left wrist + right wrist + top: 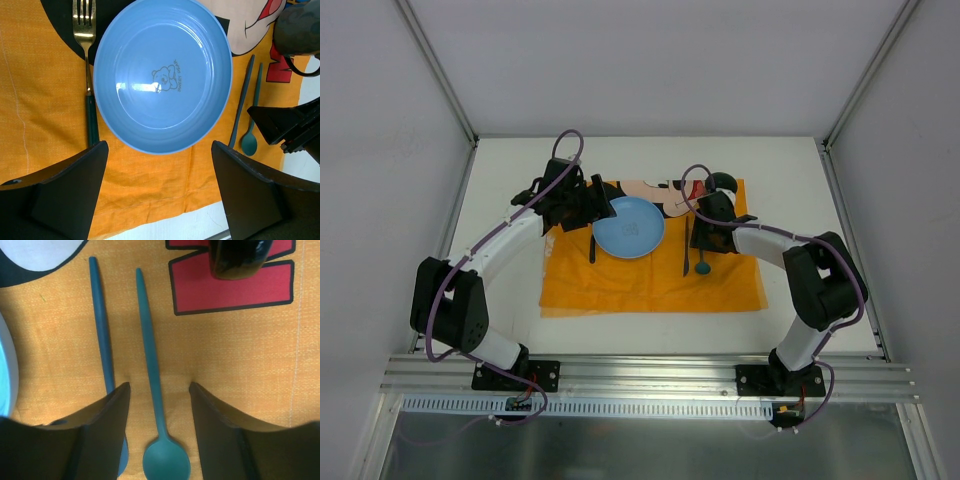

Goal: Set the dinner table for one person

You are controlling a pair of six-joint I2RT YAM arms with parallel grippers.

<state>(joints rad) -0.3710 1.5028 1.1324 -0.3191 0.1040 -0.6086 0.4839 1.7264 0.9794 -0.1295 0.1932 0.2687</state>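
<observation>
On the white dinner table (800, 180) lies an orange placemat (650, 285) with a blue plate (628, 227) at its middle. A fork (89, 75) lies left of the plate. Right of it lie a blue knife (100, 325) and a teal spoon (152, 375). My right gripper (159, 386) is open, its tips down on the cloth on either side of the spoon's handle, with a gap on both sides. Over the plate's edge hovers my left gripper (159, 150), open and with nothing in it.
A dark mug (237, 257) stands on the placemat's red print just beyond the spoon and knife. Grey walls close in the table on three sides. An aluminium rail (640, 375) runs along the near edge by the arm bases.
</observation>
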